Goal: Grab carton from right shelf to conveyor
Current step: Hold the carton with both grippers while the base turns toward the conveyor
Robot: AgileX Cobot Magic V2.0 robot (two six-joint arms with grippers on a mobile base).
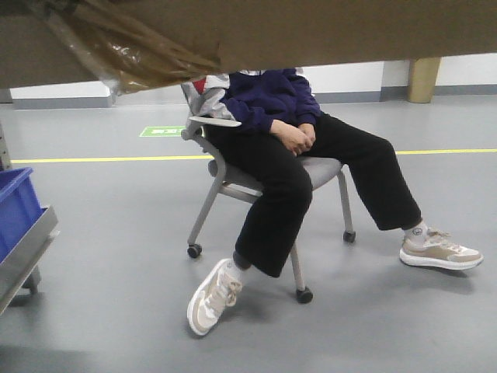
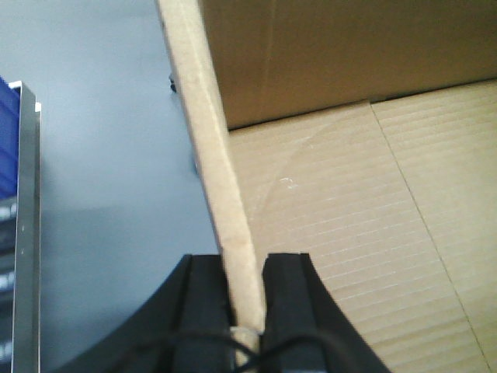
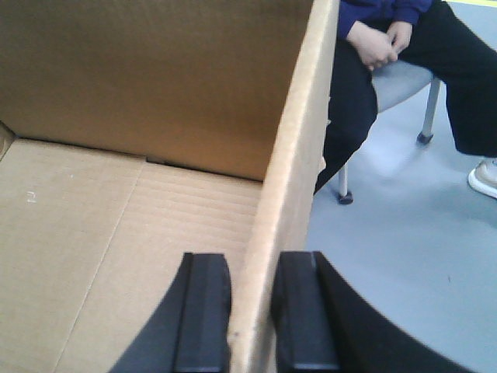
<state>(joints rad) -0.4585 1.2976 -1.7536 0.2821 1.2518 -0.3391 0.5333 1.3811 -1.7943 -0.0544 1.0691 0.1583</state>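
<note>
The carton (image 1: 295,31) is an open brown cardboard box held up high, filling the top of the front view, with torn clear tape (image 1: 132,50) hanging from its underside. My left gripper (image 2: 244,268) is shut on the carton's left wall (image 2: 210,140), one finger inside and one outside. My right gripper (image 3: 252,268) is shut on the carton's right wall (image 3: 291,155) the same way. Both wrist views look down into the empty carton floor (image 2: 349,225) (image 3: 93,225).
A person (image 1: 295,148) sits on a grey wheeled chair (image 1: 233,179) straight ahead, legs stretched out to the right. A blue bin (image 1: 15,210) on a metal frame (image 1: 27,252) stands at the left edge; the frame shows in the left wrist view (image 2: 27,233). Grey floor with a yellow line (image 1: 93,158).
</note>
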